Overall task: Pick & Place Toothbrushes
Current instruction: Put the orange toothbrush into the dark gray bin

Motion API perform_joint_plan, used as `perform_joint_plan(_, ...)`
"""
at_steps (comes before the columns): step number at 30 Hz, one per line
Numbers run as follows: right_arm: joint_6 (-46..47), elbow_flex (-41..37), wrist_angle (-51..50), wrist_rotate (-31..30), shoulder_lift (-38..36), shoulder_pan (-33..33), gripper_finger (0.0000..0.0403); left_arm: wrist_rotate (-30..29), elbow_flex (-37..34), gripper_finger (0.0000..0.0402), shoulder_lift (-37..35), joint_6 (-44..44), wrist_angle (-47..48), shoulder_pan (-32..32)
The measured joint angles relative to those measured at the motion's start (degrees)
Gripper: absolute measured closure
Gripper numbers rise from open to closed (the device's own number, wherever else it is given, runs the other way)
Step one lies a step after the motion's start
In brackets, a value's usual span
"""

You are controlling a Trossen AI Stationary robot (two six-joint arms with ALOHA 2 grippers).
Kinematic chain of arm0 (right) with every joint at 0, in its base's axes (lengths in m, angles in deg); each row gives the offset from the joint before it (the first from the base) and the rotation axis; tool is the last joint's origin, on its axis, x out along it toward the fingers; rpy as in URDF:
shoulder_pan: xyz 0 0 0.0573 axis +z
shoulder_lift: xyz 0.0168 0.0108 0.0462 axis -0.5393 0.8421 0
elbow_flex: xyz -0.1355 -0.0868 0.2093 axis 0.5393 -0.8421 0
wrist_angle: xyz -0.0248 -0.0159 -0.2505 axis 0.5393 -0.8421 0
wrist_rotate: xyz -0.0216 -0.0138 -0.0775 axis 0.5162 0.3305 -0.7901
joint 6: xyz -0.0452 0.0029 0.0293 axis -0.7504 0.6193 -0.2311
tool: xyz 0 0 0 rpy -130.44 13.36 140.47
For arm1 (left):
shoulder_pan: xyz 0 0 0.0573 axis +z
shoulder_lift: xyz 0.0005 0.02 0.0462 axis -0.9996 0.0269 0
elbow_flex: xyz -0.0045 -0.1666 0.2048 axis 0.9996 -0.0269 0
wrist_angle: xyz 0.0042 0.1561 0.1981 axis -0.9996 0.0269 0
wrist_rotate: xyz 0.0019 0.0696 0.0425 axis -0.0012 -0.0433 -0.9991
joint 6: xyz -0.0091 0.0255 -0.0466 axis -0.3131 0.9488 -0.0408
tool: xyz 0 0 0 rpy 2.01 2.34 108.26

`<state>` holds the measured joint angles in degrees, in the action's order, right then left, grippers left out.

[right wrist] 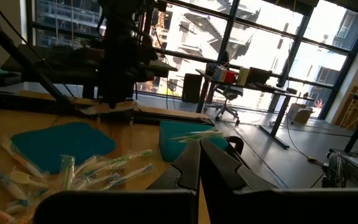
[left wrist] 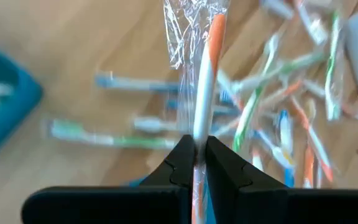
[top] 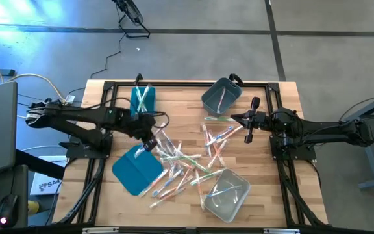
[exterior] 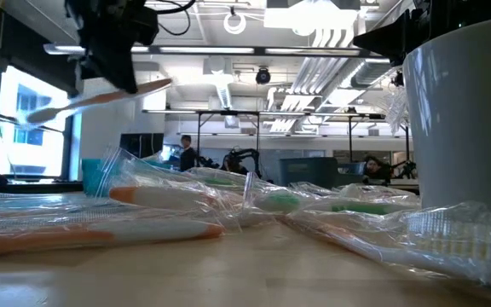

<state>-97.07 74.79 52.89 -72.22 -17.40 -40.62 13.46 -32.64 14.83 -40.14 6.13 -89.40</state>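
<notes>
Wooden slats of the counter (top: 180,107) are showing under a loose pile of wrapped toothbrushes (top: 187,162) spreading from centre toward five o'clock, between the flat teal lid (top: 135,170) and the clear bin (top: 226,195). I'm seeing my left gripper (left wrist: 196,163) clamping an orange-and-white toothbrush (left wrist: 207,74) in its wrapper above the pile's nine o'clock edge, while my right gripper (right wrist: 199,163) is hovering pressed together near three o'clock, holding nothing.

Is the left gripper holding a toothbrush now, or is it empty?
Holding. The left gripper is shut on a wrapped orange-and-white toothbrush, lifted above the toothbrush pile.
</notes>
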Motion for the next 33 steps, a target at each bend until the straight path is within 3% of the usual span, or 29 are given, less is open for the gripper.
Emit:
perform_joint_plan(18, 0.0, 0.0, 0.0, 0.0, 0.0, 0.0, 0.0400, 4.6, 0.0, 0.0382, 0.0, 26.7, -20.6, 16.3)
perform_joint_plan(27, 0.2, 0.0, 0.1, 0.0, 0.0, 0.0, 0.0400, 7.6, -1.1, 0.0382, 0.1, 33.2, -22.7, 23.8)
perform_joint_plan(33, 1.6, 0.0, 3.0, 0.0, 1.7, 0.0, 0.0400, 14.3, -6.4, 0.0382, 0.5, 37.2, -36.8, 29.0)
